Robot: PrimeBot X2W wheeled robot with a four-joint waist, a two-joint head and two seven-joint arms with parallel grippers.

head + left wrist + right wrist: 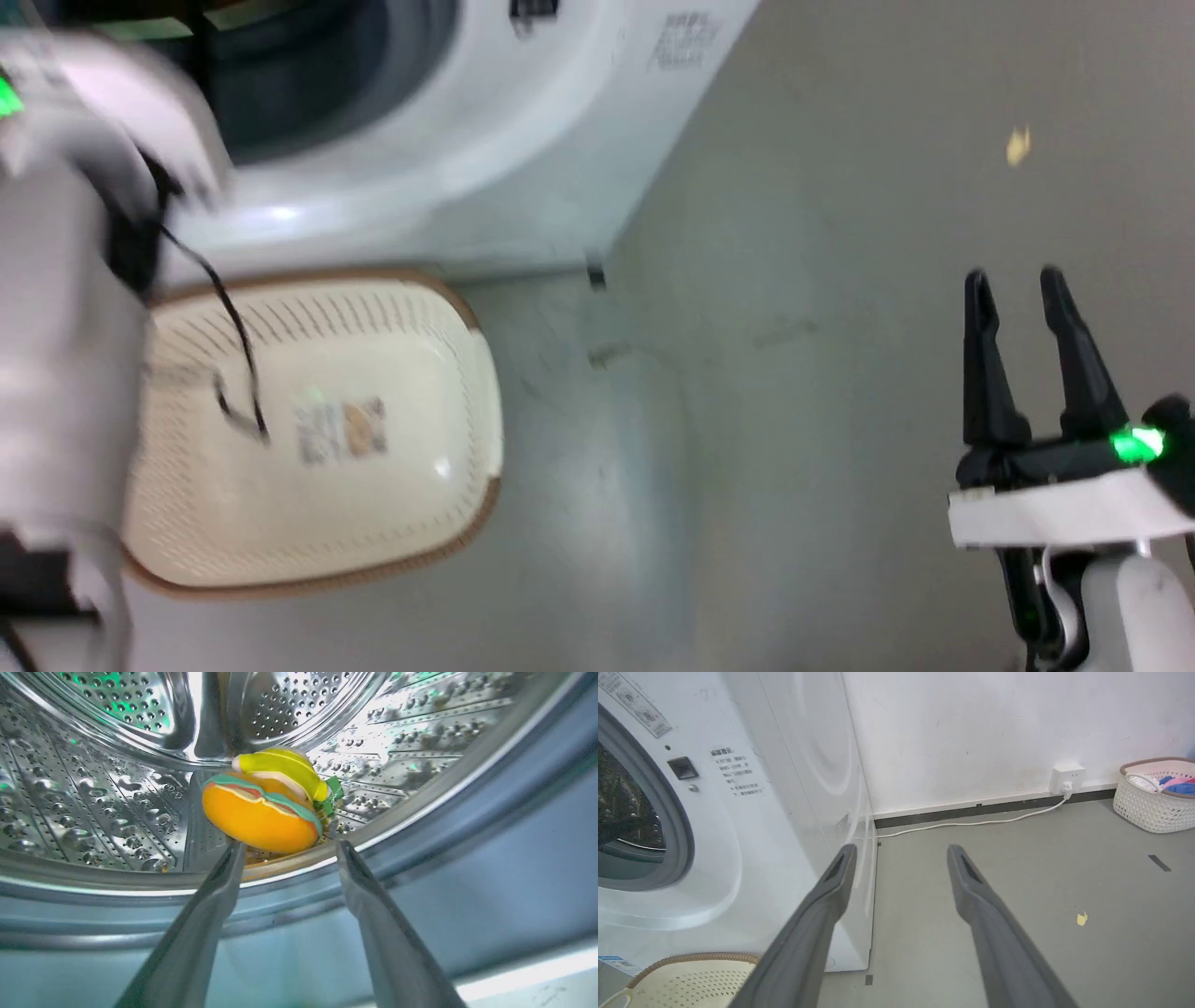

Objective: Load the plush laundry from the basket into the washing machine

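Left gripper spread wide at the washer mouth, gripping nothing, so burger and doll lie loose, touching, on the drum floor; right gripper open, idle right of the basket; loading looks done.

Head view, blurred, looks probably steeply down on basket and washing machine; left wrist peers close into the drum; right wrist shares both
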